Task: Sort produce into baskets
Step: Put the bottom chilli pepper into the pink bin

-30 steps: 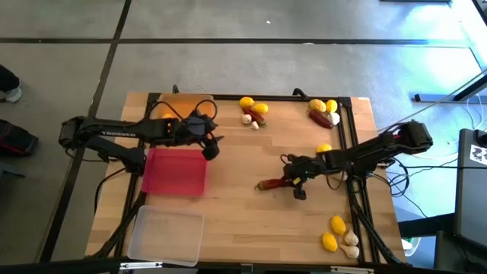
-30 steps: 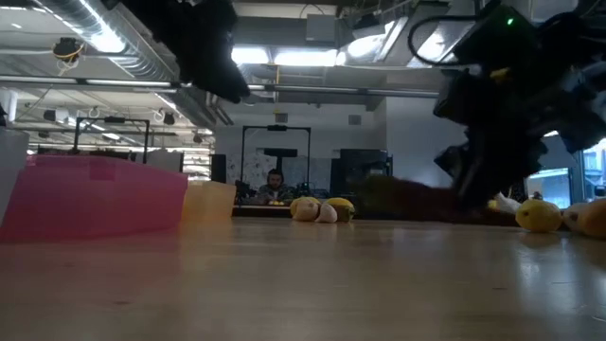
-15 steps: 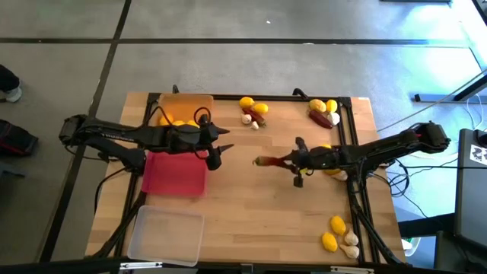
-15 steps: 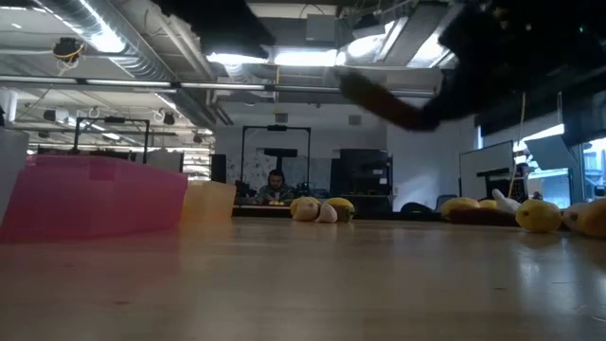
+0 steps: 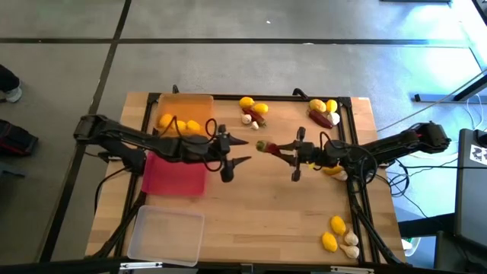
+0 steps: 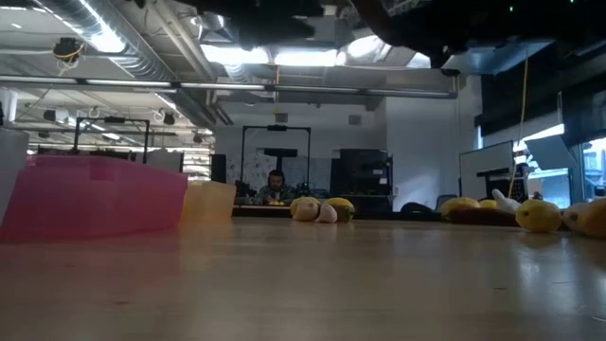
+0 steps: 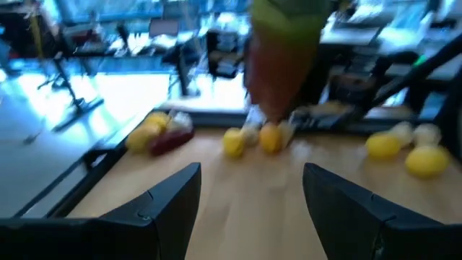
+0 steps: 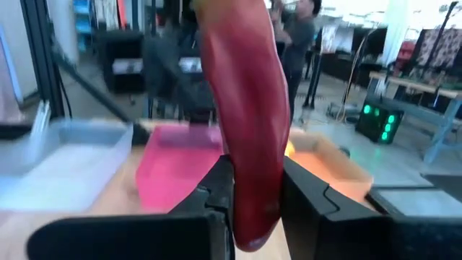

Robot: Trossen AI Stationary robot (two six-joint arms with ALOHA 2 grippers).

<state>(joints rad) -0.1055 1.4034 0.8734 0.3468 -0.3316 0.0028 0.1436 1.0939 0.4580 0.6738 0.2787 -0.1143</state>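
A dark red chilli pepper [image 8: 249, 137] is clamped between the two fingers of the right gripper [image 5: 285, 153], its green-stemmed end pointing away from that arm toward the left gripper [image 5: 234, 157]. In the high view the pepper [image 5: 268, 148] is held above the bare wood in the middle of the table [image 5: 266, 213], just to the right of the left gripper. The left gripper's fingers [image 7: 170, 206] are spread wide with nothing between them, and the pepper [image 7: 278, 65] is seen directly ahead of them, apart from both.

Left of the pepper, beside the left gripper, the red-pink basket [image 5: 175, 172] is found. Past it, at the table's far left corner, the orange basket [image 5: 183, 106] is seen with lemons [image 5: 166, 121] inside. The clear basket [image 5: 166, 236] lies on the table's near left corner, well apart from the pepper.

Beyond the pepper, by the far edge, a group of two lemons, garlic and a red pepper [image 5: 253, 111] is placed. To the pepper's far right, another group of lemons, a pepper and garlic [image 5: 324, 112] lies near the corner. Under the right arm, a lemon [image 5: 330, 169] is partly hidden. At the near right corner, two lemons and garlic bulbs [image 5: 340, 234] are gathered.

In the low view, a seated person [image 6: 275, 185] is visible far back in the room.
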